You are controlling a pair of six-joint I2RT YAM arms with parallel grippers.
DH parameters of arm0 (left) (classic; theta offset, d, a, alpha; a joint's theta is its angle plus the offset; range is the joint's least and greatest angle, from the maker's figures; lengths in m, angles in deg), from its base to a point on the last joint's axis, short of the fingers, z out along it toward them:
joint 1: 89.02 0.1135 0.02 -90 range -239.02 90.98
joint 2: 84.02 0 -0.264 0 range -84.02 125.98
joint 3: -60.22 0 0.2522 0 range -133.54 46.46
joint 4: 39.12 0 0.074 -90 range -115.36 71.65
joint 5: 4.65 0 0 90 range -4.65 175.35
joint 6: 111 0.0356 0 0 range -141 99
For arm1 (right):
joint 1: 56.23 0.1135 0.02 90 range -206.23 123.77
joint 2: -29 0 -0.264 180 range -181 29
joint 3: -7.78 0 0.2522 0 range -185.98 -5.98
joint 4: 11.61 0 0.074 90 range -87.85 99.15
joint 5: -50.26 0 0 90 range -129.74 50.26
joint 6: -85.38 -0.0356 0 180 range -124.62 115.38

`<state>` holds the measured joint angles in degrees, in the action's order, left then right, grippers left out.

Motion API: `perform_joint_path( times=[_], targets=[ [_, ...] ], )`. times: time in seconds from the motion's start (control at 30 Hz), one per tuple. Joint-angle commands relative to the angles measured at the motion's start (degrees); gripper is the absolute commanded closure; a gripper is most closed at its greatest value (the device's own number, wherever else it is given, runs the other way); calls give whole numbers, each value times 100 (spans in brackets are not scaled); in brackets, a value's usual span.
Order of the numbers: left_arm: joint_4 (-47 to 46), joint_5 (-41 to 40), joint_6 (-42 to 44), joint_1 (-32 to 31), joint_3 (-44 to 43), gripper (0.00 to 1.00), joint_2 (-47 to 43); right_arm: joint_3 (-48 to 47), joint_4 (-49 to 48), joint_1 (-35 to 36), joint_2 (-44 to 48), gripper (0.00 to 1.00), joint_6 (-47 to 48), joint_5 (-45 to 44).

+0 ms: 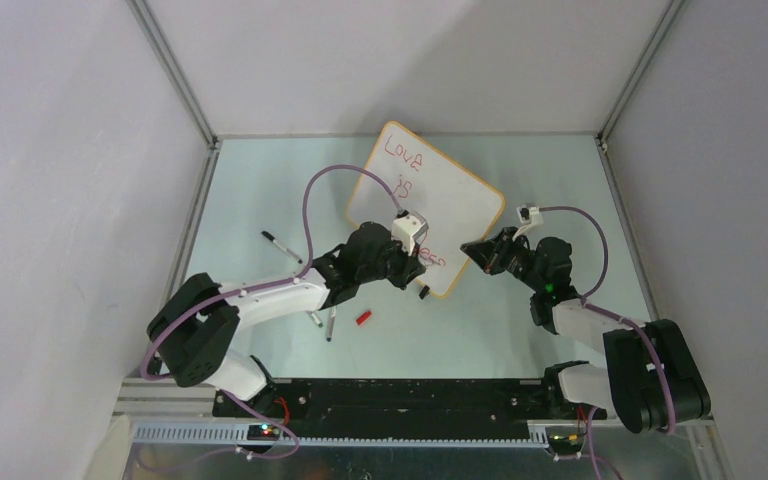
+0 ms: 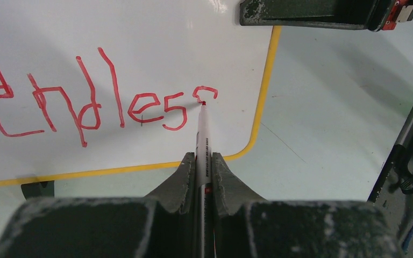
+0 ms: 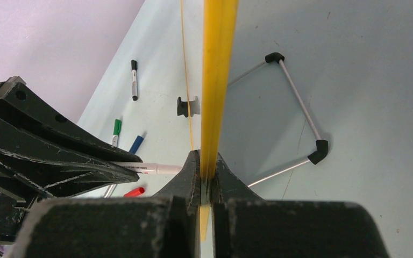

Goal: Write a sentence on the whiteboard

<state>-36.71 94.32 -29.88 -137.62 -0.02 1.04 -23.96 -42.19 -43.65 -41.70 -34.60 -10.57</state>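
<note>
Whiteboard stands on its lower edge on the desk. Its side rim is pinched between the closed fingers of the right end effector, and the yellow-orange frame rises straight up out of that grip. The left end effector is clamped tight on a white marker, which pokes forward from its fingers with the red tip touching the board. Ahead of that tip and off to its left runs the sentence: "Endles" in red, with a part-drawn last letter at the tip. "Love" and "is" sit on the lines farther away. A black clip foot sits under the board's lower rim, left of the left end effector. Left of the right end effector, a black-capped marker and a red cap lie on the desk. A wire stand is to its right.
</note>
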Motion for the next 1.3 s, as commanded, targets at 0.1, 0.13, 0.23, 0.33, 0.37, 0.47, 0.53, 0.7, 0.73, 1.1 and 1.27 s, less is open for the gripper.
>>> perform_joint_path(
  times=[0.1, 0.13, 0.23, 0.33, 0.37, 0.47, 0.53, 0.7, 0.73, 1.1, 1.27],
  targets=[
    [-74, 145, 208, -44, 61, 100, -192, 4, 40, 33, 85, 100, 269, 34],
    [-67, 145, 210, -40, 61, 100, -182, 0, 39, 34, 84, 100, 271, 31],
    [-23, 147, 227, -51, 43, 100, -175, 4, 47, 32, 97, 100, 273, 30],
    [-13, 146, 237, -47, 63, 100, -191, 5, 60, 25, 100, 100, 273, 28],
    [-6, 152, 242, -49, 63, 100, -191, 5, 58, 25, 102, 100, 273, 30],
    [25, 175, 254, -49, 56, 100, -191, 4, 57, 20, 106, 100, 273, 28],
    [34, 185, 262, -52, 51, 100, -190, 5, 57, 19, 107, 100, 273, 29],
    [48, 251, 288, -51, 54, 100, -175, -1, 70, 21, 113, 100, 273, 30],
    [53, 252, 297, -52, 52, 100, -174, -2, 68, 19, 105, 100, 273, 26],
    [-78, 149, 249, -58, 146, 100, -302, 2, 69, 25, 115, 100, 265, 28],
    [-249, -72, 189, -55, 306, 100, -463, -1, 68, 24, 110, 100, 265, 28]
  ],
)
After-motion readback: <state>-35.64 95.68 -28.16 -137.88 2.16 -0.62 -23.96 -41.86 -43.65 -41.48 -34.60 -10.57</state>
